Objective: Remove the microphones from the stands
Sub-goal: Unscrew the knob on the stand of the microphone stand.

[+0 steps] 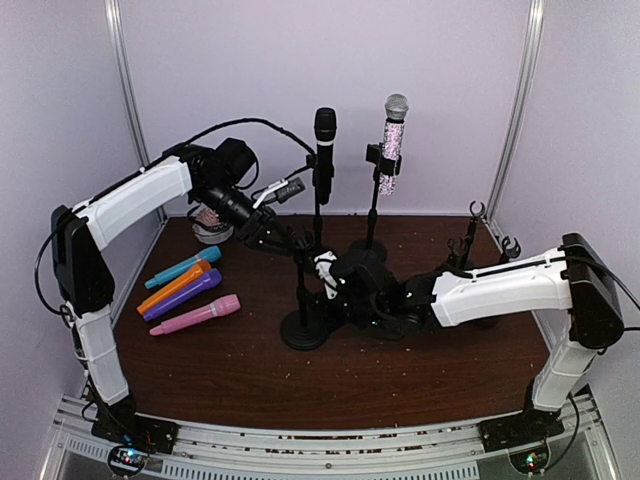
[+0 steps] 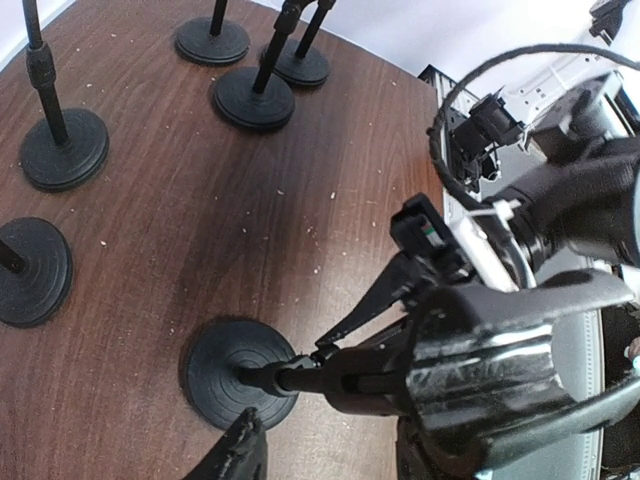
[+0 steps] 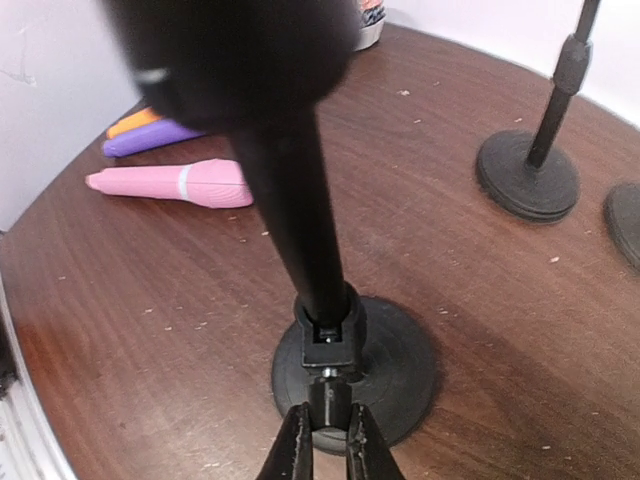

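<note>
Right jaws pinched shut on stand [image 3: 300,225] pole near base; left jaws unclear; black microphone [image 1: 325,135] upright, head up.

Dark wood table [image 1: 250,370]; pale lilac walls [image 1: 250,60]; metal corner posts [image 1: 128,80].

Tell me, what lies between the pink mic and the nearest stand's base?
Nothing but bare table with pale crumbs, from pink mic to base; the right wrist view shows it plainly.
</note>
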Motion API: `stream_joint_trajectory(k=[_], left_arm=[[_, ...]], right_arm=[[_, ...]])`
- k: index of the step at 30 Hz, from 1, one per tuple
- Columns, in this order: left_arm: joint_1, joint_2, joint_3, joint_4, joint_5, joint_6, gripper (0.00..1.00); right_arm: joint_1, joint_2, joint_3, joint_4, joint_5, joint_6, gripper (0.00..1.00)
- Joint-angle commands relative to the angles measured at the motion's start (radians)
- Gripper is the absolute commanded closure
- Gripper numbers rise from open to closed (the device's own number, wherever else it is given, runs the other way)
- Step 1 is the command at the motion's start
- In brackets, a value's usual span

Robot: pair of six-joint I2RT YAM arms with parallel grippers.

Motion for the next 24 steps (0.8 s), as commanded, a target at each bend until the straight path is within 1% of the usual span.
stream_joint_trajectory(k=[1,6,13,19,22,23,24], left_arm=[[-0.012,0.015,0.037,0.024,0.022,-0.017,0.53],[-0.02,0.017,0.038,0.023,0.018,-0.017,0.53],[-0.024,0.018,0.035,0.023,0.016,-0.015,0.54],[-0.028,0.017,0.029,0.023,0.013,-0.015,0.54],[-0.028,0.016,0.03,0.018,0.006,-0.01,0.54],[-0.028,0.013,0.031,0.014,0.002,-0.007,0.54],[-0.027,0.009,0.031,0.01,-0.005,0.0,0.54]], right_arm=[[0.069,0.03,0.006,-0.027,0.241,-0.092,1.0],[0.133,0.104,0.082,-0.12,0.434,-0.199,1.0],[0.209,0.227,0.213,-0.236,0.707,-0.431,1.0],[0.246,0.301,0.261,-0.237,0.896,-0.631,1.0],[0.257,0.322,0.269,-0.217,0.96,-0.707,1.0],[0.257,0.325,0.267,-0.206,0.975,-0.724,0.98],[0.259,0.326,0.267,-0.202,0.99,-0.735,0.93]])
